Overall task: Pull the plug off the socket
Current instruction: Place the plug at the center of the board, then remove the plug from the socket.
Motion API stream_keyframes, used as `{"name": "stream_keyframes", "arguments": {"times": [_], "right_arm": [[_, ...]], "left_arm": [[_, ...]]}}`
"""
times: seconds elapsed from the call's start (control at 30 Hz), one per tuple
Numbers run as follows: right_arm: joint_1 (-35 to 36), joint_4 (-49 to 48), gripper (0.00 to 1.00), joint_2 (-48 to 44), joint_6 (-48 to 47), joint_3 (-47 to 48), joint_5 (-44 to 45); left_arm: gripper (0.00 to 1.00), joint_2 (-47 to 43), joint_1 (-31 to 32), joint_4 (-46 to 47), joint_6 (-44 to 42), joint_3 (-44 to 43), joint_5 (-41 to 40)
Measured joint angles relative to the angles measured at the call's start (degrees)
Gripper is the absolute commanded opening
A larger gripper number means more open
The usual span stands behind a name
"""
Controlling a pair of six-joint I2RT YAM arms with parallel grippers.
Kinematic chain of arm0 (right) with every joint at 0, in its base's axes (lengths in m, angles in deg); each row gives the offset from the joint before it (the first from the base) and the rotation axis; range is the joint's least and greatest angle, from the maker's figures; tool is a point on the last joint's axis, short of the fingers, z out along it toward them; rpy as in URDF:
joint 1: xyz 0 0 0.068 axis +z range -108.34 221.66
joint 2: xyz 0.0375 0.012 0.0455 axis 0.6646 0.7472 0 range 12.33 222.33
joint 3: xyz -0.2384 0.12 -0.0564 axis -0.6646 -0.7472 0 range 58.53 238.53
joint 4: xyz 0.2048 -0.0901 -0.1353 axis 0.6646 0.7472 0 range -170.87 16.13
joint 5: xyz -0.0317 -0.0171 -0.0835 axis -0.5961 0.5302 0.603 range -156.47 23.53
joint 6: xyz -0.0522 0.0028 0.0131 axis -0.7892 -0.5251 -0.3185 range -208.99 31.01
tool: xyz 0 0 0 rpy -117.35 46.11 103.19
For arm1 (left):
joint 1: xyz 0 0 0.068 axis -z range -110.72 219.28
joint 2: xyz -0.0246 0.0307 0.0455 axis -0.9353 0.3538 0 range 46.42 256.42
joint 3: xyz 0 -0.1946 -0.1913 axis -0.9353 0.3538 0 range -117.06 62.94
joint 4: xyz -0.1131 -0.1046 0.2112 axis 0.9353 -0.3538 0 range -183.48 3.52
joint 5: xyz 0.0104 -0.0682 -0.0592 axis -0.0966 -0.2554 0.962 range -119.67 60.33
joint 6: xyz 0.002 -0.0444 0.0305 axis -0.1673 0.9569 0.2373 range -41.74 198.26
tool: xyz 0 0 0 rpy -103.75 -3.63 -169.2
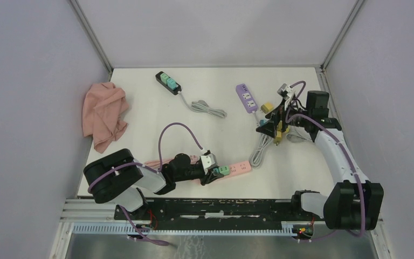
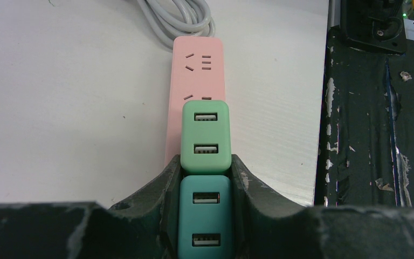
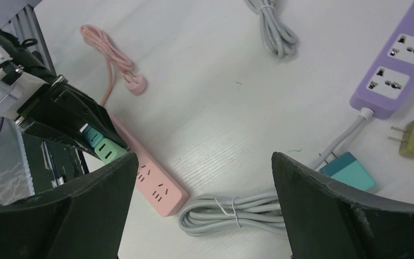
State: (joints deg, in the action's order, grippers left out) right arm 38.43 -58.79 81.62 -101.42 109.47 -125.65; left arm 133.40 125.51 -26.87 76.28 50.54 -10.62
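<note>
3 strips: pink strip [image 2: 194, 65], purple strip [image 1: 246, 97], black strip [image 1: 168, 82]. left gripper [image 2: 206, 164] clamps teal plug [image 2: 205, 216], 1 of 2 on pink. right gripper [image 3: 205, 162] wide, empty.

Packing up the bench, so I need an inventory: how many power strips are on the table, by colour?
Pink power strip: 1
Purple power strip: 1
Black power strip: 1
Total: 3

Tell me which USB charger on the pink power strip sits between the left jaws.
The darker teal USB charger, nearest the wrist; the light green charger stands mostly beyond the jaws.
</note>
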Motion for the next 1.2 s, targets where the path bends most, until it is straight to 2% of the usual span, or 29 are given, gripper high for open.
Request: {"name": "stream_keyframes", "arguments": {"times": [0.2, 0.33, 0.53, 0.7, 1.2], "right_arm": [[6.4, 10.1, 1.0, -0.3, -7.9, 6.4, 2.8], [8.2, 14.9, 1.0, -0.3, -10.6, 11.0, 1.3], [8.5, 8.2, 1.0, 0.0, -6.0, 7.8, -6.5], [8.9, 6.1, 1.0, 0.8, -4.9, 2.5, -6.8], [9.2, 6.3, 1.0, 1.0, -10.0, 1.1, -8.0]], "left_arm": [[0.03, 0.0, 0.0, 0.0, 0.0, 0.0, 0.1], [0.03, 0.0, 0.0, -0.1, 0.0, 0.0, 0.1], [0.03, 0.0, 0.0, -0.9, 0.0, -0.4, 0.4], [0.03, 0.1, 0.0, -1.2, 0.0, -0.6, 0.5], [0.03, 0.4, -0.3, -1.2, 0.0, -0.9, 0.6]]}}
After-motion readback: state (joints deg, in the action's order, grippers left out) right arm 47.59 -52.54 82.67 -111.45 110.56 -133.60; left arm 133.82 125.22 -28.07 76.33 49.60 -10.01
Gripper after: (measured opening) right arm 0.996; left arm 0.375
